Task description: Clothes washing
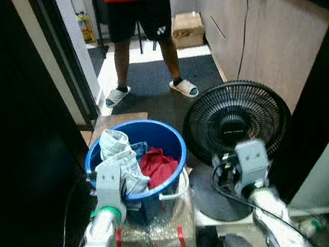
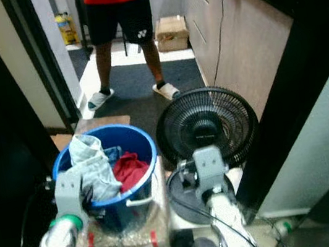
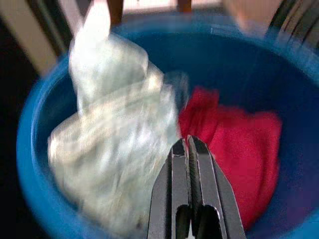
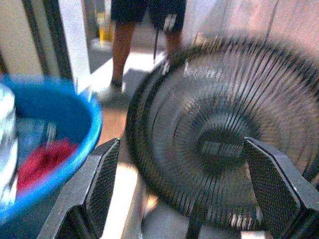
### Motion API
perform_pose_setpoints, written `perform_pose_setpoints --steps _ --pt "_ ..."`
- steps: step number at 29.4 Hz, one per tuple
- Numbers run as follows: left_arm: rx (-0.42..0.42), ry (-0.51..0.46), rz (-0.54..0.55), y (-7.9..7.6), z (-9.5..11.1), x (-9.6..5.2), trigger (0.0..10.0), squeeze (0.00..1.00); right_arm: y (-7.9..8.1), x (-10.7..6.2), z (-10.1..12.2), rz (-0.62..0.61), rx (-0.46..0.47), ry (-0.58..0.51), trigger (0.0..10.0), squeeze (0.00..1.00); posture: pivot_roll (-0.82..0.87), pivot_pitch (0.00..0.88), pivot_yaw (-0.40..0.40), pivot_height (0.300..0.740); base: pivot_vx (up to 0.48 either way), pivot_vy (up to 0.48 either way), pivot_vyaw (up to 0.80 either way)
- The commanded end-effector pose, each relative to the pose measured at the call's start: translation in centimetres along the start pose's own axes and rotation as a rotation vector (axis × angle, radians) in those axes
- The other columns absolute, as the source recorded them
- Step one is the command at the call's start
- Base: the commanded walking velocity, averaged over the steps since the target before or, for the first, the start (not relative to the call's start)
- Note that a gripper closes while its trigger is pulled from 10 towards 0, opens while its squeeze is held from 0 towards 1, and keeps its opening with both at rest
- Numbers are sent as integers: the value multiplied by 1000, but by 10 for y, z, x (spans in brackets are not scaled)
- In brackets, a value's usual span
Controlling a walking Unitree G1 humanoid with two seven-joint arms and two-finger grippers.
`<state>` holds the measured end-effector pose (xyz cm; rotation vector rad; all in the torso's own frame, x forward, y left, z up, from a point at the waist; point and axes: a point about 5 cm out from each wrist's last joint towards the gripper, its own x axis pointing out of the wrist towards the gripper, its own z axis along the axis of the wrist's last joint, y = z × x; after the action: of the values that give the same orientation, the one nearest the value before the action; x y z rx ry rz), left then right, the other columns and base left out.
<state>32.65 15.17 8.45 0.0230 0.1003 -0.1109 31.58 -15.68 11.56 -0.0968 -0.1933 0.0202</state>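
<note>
Looks barely started: left pincer (image 3: 189, 149) pressed together, empty, hovering at the blue laundry bucket (image 1: 166, 137) rim, pale cloth (image 1: 122, 158) and red garment (image 1: 158, 165) just beyond it, while right pincer (image 4: 182, 186), spread, faces the black fan (image 1: 236, 119).

Fan (image 1: 237, 121) crowds bucket (image 1: 170, 136) right; person (image 1: 138, 15) blocks passage beyond.
</note>
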Motion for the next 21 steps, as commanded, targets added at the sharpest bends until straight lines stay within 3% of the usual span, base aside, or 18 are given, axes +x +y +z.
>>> perform_pose_setpoints --steps 1,2,3,4,7,13,21 --pt "-27 -53 -11 -1 18 4 10000 0 -4 5 13 -9 9 -42 10000 0 9 0 38 576 0 0 0" --pt "-27 -53 -11 -1 18 4 10000 0 -4 5 13 -9 9 -42 10000 0 9 0 38 576 0 0 0" --pt "-11 -195 -59 -11 61 6 10000 0 -7 12 43 -14 20 -149 10000 0 12 0 37 566 0 0 0" --pt "-11 -195 -59 -11 61 6 10000 0 -7 12 43 -14 20 -149 10000 0 12 0 37 566 0 0 0" --pt "13 -289 -111 -26 88 2 10000 0 -3 9 59 13 41 -209 10000 0 14 0 37 557 0 0 0" --pt "23 -334 -154 -40 102 -1 10000 0 5 6 69 68 53 -239 10000 0 12 0 41 557 0 0 0" --pt "34 -311 -167 -43 108 -5 10000 0 15 4 77 118 61 -229 10000 0 11 0 46 557 0 0 0"
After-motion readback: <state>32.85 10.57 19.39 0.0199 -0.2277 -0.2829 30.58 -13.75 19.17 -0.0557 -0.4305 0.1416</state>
